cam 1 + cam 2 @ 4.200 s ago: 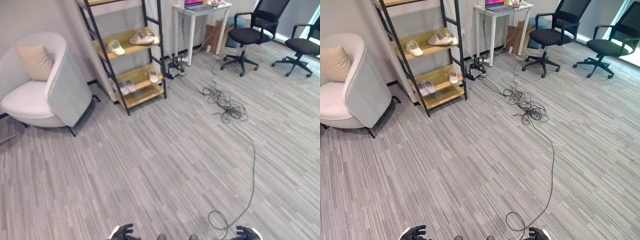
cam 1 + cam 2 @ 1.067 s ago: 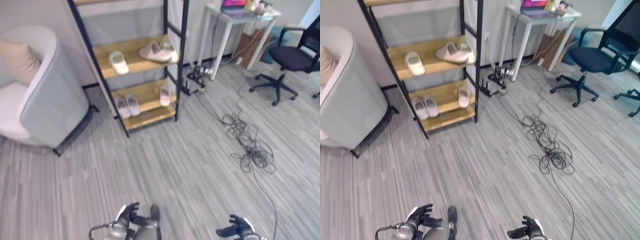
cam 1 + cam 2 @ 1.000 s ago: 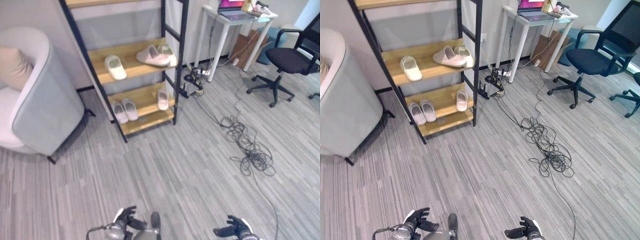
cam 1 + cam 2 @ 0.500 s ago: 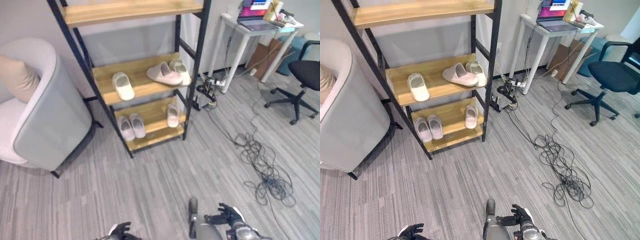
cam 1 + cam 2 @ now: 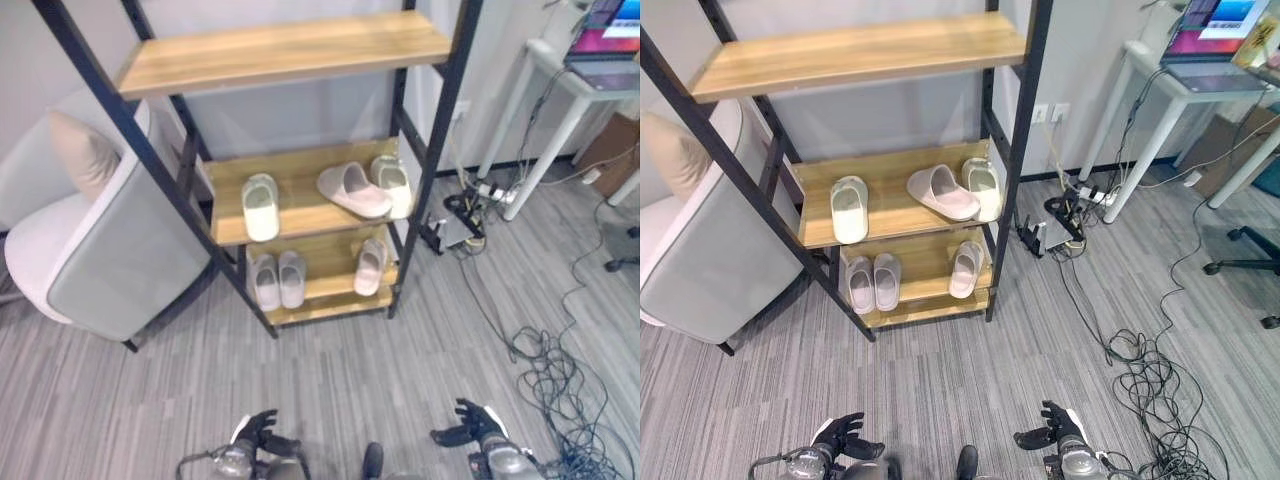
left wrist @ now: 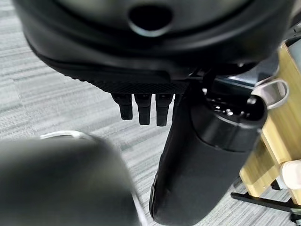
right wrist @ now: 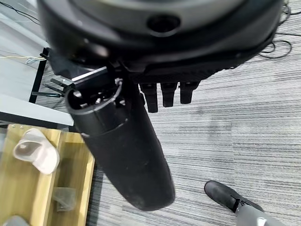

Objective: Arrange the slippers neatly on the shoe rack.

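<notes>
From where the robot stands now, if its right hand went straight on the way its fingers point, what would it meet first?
Probably the floor. The right hand hangs low and open, fingers pointing mostly down toward bare floor. The shoe rack stands ahead, off that line. Depth is hard to judge.

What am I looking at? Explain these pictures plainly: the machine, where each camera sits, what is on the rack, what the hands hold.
This is a two-legged humanoid robot with finger hands. The two wide pictures come from a stereo camera on its head, looking down and forward. The two dark close-ups come from cameras on its wrists, each looking along its own hand.

Ahead stands the rack. Its middle shelf holds a pale slipper at the left and two slippers at the right, one lying askew against the other. The bottom shelf holds a pair and a single slipper.

The left hand and right hand are low in the head views, open and holding nothing. An armchair stands left of the rack.
</notes>
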Robot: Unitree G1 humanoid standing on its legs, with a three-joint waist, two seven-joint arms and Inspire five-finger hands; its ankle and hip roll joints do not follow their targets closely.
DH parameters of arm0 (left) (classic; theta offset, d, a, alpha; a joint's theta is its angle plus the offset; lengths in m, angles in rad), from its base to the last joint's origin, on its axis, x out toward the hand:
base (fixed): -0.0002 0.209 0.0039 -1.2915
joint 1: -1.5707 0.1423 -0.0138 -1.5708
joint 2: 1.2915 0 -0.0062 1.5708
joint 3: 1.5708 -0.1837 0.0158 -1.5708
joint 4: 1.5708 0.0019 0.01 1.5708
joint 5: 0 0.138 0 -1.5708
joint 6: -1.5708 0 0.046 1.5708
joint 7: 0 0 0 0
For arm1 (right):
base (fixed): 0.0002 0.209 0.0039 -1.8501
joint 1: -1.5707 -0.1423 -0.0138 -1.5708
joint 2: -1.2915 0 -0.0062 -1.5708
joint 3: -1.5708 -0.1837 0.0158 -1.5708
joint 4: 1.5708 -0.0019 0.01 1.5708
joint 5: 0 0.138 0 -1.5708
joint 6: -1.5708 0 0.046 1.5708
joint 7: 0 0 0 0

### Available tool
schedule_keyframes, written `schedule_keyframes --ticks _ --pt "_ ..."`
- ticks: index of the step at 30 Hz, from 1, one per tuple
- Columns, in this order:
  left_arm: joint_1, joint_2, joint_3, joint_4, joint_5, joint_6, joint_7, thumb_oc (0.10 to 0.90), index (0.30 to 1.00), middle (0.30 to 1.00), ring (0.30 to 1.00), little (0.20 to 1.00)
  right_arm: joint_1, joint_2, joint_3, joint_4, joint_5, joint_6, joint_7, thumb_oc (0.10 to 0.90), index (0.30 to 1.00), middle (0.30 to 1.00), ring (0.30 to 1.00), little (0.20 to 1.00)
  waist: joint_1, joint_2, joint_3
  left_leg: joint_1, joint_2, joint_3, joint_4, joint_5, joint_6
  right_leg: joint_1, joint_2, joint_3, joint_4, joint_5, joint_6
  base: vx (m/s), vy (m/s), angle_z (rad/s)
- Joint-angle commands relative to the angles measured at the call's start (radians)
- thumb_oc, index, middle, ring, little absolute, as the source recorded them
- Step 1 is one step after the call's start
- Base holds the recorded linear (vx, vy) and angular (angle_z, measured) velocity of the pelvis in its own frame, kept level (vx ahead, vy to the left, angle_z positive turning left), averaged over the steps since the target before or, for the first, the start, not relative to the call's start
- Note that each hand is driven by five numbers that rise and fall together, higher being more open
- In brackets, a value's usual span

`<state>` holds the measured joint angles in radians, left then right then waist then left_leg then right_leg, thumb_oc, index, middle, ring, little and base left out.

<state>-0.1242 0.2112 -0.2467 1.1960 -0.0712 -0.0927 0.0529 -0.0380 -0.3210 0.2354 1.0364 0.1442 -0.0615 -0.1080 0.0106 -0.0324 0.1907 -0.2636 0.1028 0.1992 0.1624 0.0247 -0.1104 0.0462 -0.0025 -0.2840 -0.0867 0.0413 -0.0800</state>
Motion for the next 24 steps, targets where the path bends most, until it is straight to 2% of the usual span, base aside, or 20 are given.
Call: schedule_keyframes --ticks 1,2,5,7,8,10,12,13,14,15,17,19,21,24 --pt "0.049 0.013 -0.032 0.01 0.034 -0.006 0.011 0.8 0.9 0.9 0.9 0.9 0.005 -0.032 -0.014 -0.018 0.042 -0.042 -0.011 0.8 0.9 0.9 0.9 0.9 0.057 0.009 0.008 -0.033 -0.027 -0.005 -0.055 0.107 0.017 0.048 -0.005 0.089 0.095 -0.157 0.154 0.36 0.053 0.15" --pt "0.052 0.016 -0.031 0.013 0.033 -0.005 0.009 0.8 0.9 0.9 0.9 0.9 0.004 -0.029 -0.013 -0.017 0.043 -0.042 -0.01 0.8 0.9 0.9 0.9 0.9 0.066 0.006 0.007 -0.048 -0.03 -0.01 -0.059 0.119 0.015 0.066 0.001 0.102 0.097 -0.169 0.154 0.34 0.092 -0.14" --pt "0.067 0.02 -0.019 0.023 0.033 -0.001 0.003 0.8 0.9 0.9 0.9 0.9 0.012 -0.02 -0.011 -0.026 0.035 -0.043 -0.003 0.8 0.9 0.9 0.9 0.9 0.072 -0.003 -0.011 -0.019 -0.032 -0.014 -0.081 0.108 0.036 0.101 0.008 0.123 0.104 -0.199 0.161 0.33 0.11 -0.42" --pt "0.078 0.029 -0.003 0.035 0.041 0.002 0.004 0.8 0.9 0.9 0.9 0.9 0.018 -0.003 -0.011 -0.024 0.018 -0.041 0.007 0.8 0.9 0.9 0.9 0.9 0.089 -0.029 -0.039 0.015 -0.048 0.008 -0.082 0.08 0.064 0.102 -0.039 0.118 0.179 -0.198 0.201 0.37 0.182 -0.48" --pt "0.069 0.041 -0.003 0.024 0.032 0.004 0.003 0.8 0.9 0.9 0.9 0.9 0.0 -0.002 -0.005 -0.031 0.006 -0.039 0.013 0.8 0.9 0.9 0.9 0.9 0.08 -0.035 -0.03 0.056 -0.063 0.016 -0.074 0.042 0.093 0.022 -0.095 0.114 0.362 -0.129 0.256 0.25 0.227 -0.41" --pt "0.057 0.051 -0.011 0.002 0.023 0.003 0.005 0.8 0.9 0.9 0.9 0.9 -0.015 -0.002 0.003 -0.05 0.002 -0.04 0.012 0.8 0.9 0.9 0.9 0.9 0.066 -0.018 -0.013 0.084 -0.056 0.009 -0.067 0.022 0.113 -0.07 -0.116 0.125 0.516 -0.055 0.275 0.14 0.173 -0.28" --pt "0.046 0.063 -0.02 -0.013 0.027 0.003 0.011 0.8 0.9 0.9 0.9 0.9 -0.021 -0.002 0.006 -0.079 0.008 -0.045 0.009 0.8 0.9 0.9 0.9 0.9 0.051 0.003 -0.002 0.12 -0.054 -0.019 -0.07 0.003 0.125 -0.136 -0.108 0.146 0.586 -0.054 0.254 0.12 0.083 0.19" --pt "0.046 0.063 -0.02 -0.013 0.027 0.003 0.011 0.8 0.9 0.9 0.9 0.9 -0.021 -0.002 0.006 -0.079 0.008 -0.044 0.009 0.8 0.9 0.9 0.9 0.9 0.051 0.002 -0.001 0.12 -0.056 -0.019 -0.069 0.001 0.125 -0.138 -0.11 0.147 0.592 -0.058 0.254 0.13 0.035 0.42" --pt "0.042 0.066 -0.024 -0.017 0.03 0.002 0.012 0.8 0.9 0.9 0.9 0.9 -0.02 -0.004 0.007 -0.093 0.01 -0.046 0.009 0.8 0.9 0.9 0.9 0.9 0.042 0.006 0.0 0.138 -0.063 -0.033 -0.075 -0.005 0.126 -0.156 -0.103 0.156 0.577 -0.075 0.243 0.22 -0.018 0.49" --pt "0.035 0.065 -0.027 -0.019 0.033 -0.002 0.017 0.8 0.9 0.9 0.9 0.9 -0.02 -0.006 0.014 -0.122 0.009 -0.049 0.01 0.8 0.9 0.9 0.9 0.9 0.027 0.008 -0.003 0.164 -0.075 -0.054 -0.092 -0.013 0.119 -0.177 -0.089 0.167 0.481 -0.107 0.227 0.27 -0.033 0.36" --pt "0.027 0.062 -0.031 -0.02 0.037 -0.005 0.019 0.8 0.9 0.9 0.9 0.9 -0.023 -0.014 0.025 -0.152 0.003 -0.05 0.011 0.8 0.9 0.9 0.9 0.9 0.011 0.003 -0.001 0.186 -0.09 -0.072 -0.101 -0.024 0.111 -0.182 -0.092 0.166 0.35 -0.095 0.225 0.2 -0.061 0.35" --pt "0.025 0.06 -0.03 -0.018 0.042 -0.005 0.019 0.8 0.9 0.9 0.9 0.9 -0.025 -0.019 0.034 -0.179 -0.004 -0.051 0.015 0.8 0.9 0.9 0.9 0.9 0.005 0.001 -0.001 0.202 -0.097 -0.079 -0.107 -0.032 0.109 -0.193 -0.09 0.163 0.307 -0.083 0.224 0.09 -0.041 0.23" --pt "0.037 0.051 -0.022 -0.002 0.06 -0.008 0.022 0.8 0.9 0.9 0.9 0.9 -0.013 -0.022 0.056 -0.249 -0.031 -0.053 0.023 0.8 0.9 0.9 0.9 0.9 0.015 -0.011 -0.016 0.212 -0.106 -0.073 -0.11 -0.04 0.099 -0.123 -0.098 0.14 0.203 -0.076 0.229 0.11 -0.076 0.32" --pt "0.054 0.038 -0.009 0.006 0.071 -0.008 0.019 0.8 0.9 0.9 0.9 0.9 0.004 -0.032 0.076 -0.335 -0.058 -0.058 0.046 0.8 0.9 0.9 0.9 0.9 0.023 -0.01 -0.041 0.234 -0.104 -0.076 -0.14 -0.032 0.089 -0.079 -0.092 0.131 0.153 -0.066 0.225 0.11 -0.068 0.25"
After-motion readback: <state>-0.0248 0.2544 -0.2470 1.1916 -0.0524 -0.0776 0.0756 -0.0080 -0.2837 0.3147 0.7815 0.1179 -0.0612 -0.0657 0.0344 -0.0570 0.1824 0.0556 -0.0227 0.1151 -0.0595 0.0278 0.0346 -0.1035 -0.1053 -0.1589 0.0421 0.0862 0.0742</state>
